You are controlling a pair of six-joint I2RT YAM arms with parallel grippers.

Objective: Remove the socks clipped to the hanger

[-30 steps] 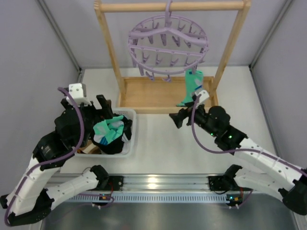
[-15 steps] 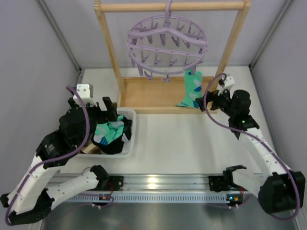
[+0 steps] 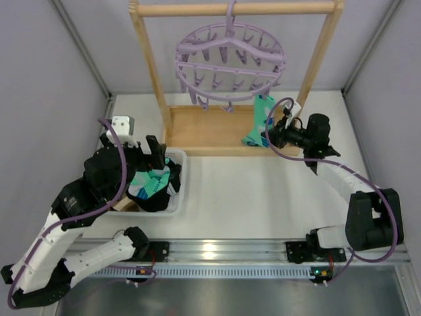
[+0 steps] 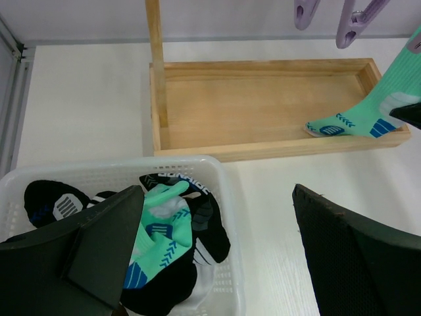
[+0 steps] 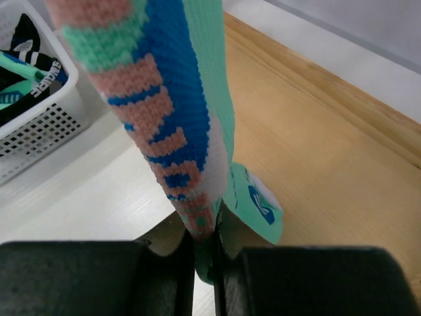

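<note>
The lavender hanger point(image 3: 229, 62) hangs by its hook from the wooden rack's top bar. One mint-teal sock point(image 3: 262, 118) dangles from a peg at its front right, toe down over the wooden tray. My right gripper point(image 3: 269, 133) is shut on this sock's lower leg. In the right wrist view the sock point(image 5: 164, 112) runs down between the closed fingers of that gripper point(image 5: 205, 247). My left gripper point(image 3: 151, 150) hovers open over the basket, and the left wrist view shows this gripper point(image 4: 220, 224) holding nothing. Several mint and black socks point(image 4: 161, 237) lie in the basket.
A white mesh basket point(image 3: 179, 191) stands at the left of the table. The wooden rack's tray point(image 3: 210, 128) and two uprights stand at the back. Empty pegs point(image 4: 355, 16) dangle over the tray. Grey walls close in both sides.
My right arm swung from mid-table out to the hanging mint sock and its jaws closed on it. The left gripper stayed open, drifting slightly over the basket.
</note>
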